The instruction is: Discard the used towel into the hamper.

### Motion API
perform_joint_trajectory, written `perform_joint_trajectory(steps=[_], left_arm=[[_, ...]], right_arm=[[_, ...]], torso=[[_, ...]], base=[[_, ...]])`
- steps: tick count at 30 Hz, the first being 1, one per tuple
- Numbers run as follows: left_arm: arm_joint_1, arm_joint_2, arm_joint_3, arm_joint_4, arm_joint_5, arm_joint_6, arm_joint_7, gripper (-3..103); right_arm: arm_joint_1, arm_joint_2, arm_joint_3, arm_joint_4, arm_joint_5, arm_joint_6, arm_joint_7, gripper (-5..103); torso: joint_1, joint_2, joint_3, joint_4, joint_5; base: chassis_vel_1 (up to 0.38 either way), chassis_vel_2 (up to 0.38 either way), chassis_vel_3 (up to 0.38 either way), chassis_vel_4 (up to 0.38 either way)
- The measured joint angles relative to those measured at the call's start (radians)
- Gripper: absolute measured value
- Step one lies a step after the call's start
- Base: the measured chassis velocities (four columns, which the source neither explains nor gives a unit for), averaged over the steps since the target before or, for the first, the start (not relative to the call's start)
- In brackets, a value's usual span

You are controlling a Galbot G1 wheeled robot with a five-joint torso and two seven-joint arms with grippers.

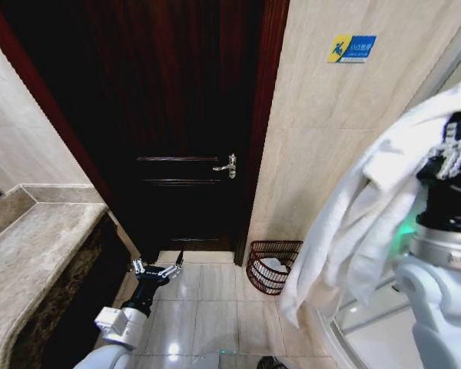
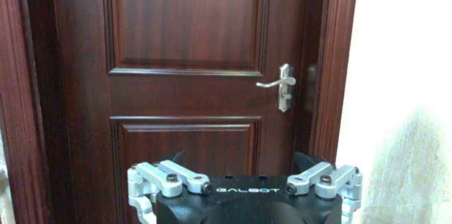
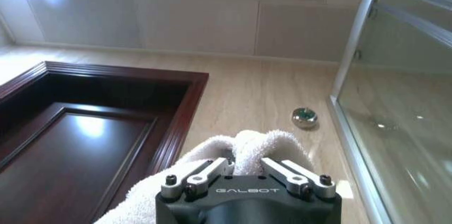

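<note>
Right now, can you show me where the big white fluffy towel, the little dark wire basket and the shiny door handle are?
White fluffy towel (image 1: 346, 223), head view, hanging folds.
Dark reddish-brown wire basket (image 1: 258, 275), head view, ribbed side wall.
Silver door handle (image 2: 281, 82), left wrist view, lever.

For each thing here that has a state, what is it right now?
Towel: held up, hanging from the right tool.
Right tool: shut on the towel.
Left tool: open, holding nothing, low near the floor.
Hamper: upright on the floor, something white inside.
Door: closed.
</note>
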Motion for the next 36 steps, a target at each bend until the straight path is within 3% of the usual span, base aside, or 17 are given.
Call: perform_joint_trajectory(steps=[16, 25, 36], left_arm=[[0.000, 0.000, 0.000, 0.000, 0.000, 0.000, 0.000, 100], [0.000, 0.000, 0.000, 0.000, 0.000, 0.000, 0.000, 100], [0.000, 0.000, 0.000, 0.000, 0.000, 0.000, 0.000, 100]], right_arm=[[0.263, -0.076, -0.088, -0.189, 0.028, -0.024, -0.044, 5], [0.459, -0.076, -0.195, -0.312, 0.015, -0.005, -0.066, 5], [0.532, -0.057, -0.233, -0.407, 0.013, 0.020, -0.087, 5]], torso=[[0.000, 0.000, 0.000, -0.0001, -0.0001], [0.000, 0.000, 0.000, 0.0001, -0.0002], [0.000, 0.000, 0.000, 0.0000, 0.0000]], base=[[0.000, 0.000, 0.000, 0.000], [0.000, 0.000, 0.000, 0.000], [0.000, 0.000, 0.000, 0.000]])
